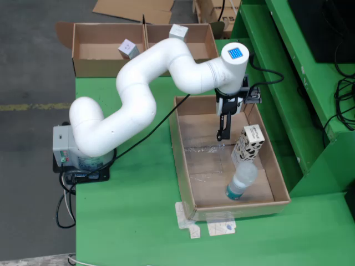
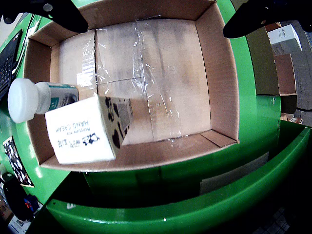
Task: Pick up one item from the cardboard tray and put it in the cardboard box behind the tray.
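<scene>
We see the white arm [image 1: 138,94] reaching from its base at the left of the overhead view across the green table [image 1: 133,210], with the gripper [image 1: 223,133] hanging point-down inside the cardboard tray [image 1: 183,160], over the end nearest the boxes. In the wrist view its two dark fingers [image 2: 253,17] sit at the top corners, far apart with nothing between them, so we read the tool as spread wide and empty.

Two items remain in the tray. A cow-patterned carton [image 1: 248,144] stands upright against the right-hand wall in the overhead view, just beside the gripper but apart from it. A clear bottle with a white cap [image 1: 241,180] stands upright right next to the carton, toward the tray's near end; in the wrist view the carton's printed top partly hides the bottle. Clear tape runs across the tray floor [image 2: 161,87], which is otherwise bare under the fingers.

Behind the tray sits the cardboard box [image 1: 89,61], split into two compartments. A small white box [image 1: 128,49] rests in the left one, and another white box [image 1: 178,31] shows in the right one, partly hidden by the arm. Black cables [image 1: 266,72] trail off to the right.
</scene>
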`<state>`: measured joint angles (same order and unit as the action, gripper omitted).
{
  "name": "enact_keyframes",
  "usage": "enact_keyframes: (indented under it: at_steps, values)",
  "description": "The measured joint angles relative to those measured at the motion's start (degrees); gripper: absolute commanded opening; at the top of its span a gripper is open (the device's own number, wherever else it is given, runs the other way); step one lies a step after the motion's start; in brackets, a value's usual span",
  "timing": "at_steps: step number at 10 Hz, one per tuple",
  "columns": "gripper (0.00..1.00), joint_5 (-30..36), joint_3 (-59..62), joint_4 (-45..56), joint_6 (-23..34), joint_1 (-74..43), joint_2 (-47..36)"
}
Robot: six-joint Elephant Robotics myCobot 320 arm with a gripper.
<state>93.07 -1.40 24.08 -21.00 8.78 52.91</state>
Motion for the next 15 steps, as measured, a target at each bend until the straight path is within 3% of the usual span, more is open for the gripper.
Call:
enact_keyframes:
  at_steps: [8,11,12,13,14,15]
  values:
    - [1.00,0.9,-0.1,-8.5,-0.7,-5.6,3.4]
    - [1.00,-2.9,-0.1,-16.1,0.4,-6.0,7.5]
    - [1.00,-11.3,-0.1,-26.2,2.8,-5.5,11.4]
    - [1.00,-21.2,0.0,-39.8,12.7,-1.1,20.1]
    - [1.00,-34.5,-0.1,-52.6,18.8,-1.4,21.4]
    - [1.00,-37.4,-0.1,-52.6,18.8,-1.4,21.4]
